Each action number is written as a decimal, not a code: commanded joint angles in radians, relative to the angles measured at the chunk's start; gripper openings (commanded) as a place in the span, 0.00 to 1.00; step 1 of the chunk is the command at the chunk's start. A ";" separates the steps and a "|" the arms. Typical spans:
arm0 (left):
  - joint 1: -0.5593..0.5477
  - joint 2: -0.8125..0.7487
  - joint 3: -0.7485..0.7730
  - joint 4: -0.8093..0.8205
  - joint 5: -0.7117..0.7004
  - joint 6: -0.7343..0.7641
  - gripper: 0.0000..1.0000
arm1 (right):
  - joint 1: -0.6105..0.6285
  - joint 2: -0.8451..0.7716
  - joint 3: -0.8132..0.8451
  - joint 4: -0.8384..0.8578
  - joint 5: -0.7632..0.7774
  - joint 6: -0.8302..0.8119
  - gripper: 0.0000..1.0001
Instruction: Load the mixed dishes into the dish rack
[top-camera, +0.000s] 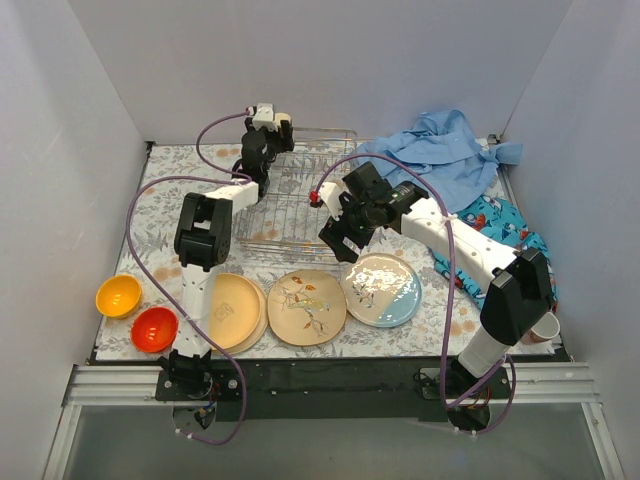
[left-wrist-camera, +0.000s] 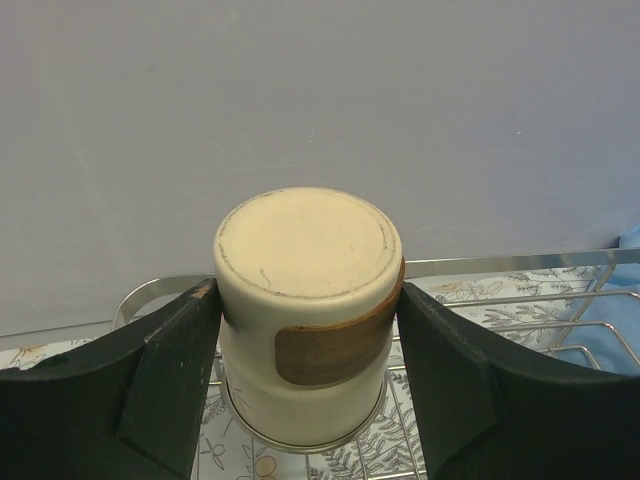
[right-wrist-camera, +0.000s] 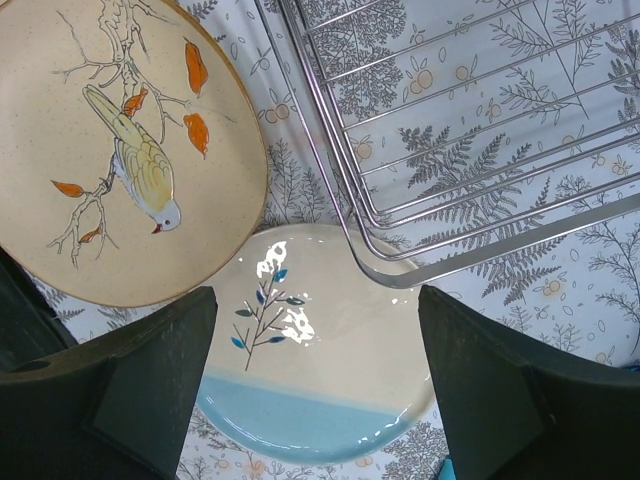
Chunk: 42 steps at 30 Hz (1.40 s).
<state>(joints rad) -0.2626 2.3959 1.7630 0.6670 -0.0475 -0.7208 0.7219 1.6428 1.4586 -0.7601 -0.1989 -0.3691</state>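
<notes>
While inverted, the cup (left-wrist-camera: 305, 262) fills the left gripper (left-wrist-camera: 308, 310).

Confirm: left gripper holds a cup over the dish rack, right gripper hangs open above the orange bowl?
One error: the right gripper hangs open above the cream-and-blue plate, as the right wrist view shows. The left gripper does hold the cup over the dish rack.

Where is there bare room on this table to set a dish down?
Free: the wire floor of the dish rack right of the cup in the left claw, and the tablecloth between the rack and the left wall. Crowded: plates and bowls line the near edge; blue cloths fill the right.
</notes>
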 joint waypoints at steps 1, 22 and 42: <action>-0.006 -0.040 -0.043 -0.004 -0.031 0.011 0.29 | -0.003 -0.025 0.016 0.021 0.016 -0.002 0.89; -0.044 -0.198 -0.243 0.066 -0.110 0.037 0.19 | -0.013 -0.044 -0.015 0.059 0.015 0.007 0.89; -0.044 -0.126 -0.008 -0.262 -0.003 0.006 0.22 | -0.018 -0.015 0.009 0.079 -0.002 0.018 0.89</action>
<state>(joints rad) -0.3035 2.2711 1.6726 0.4965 -0.0872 -0.7097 0.7124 1.6405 1.4429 -0.7189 -0.1867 -0.3649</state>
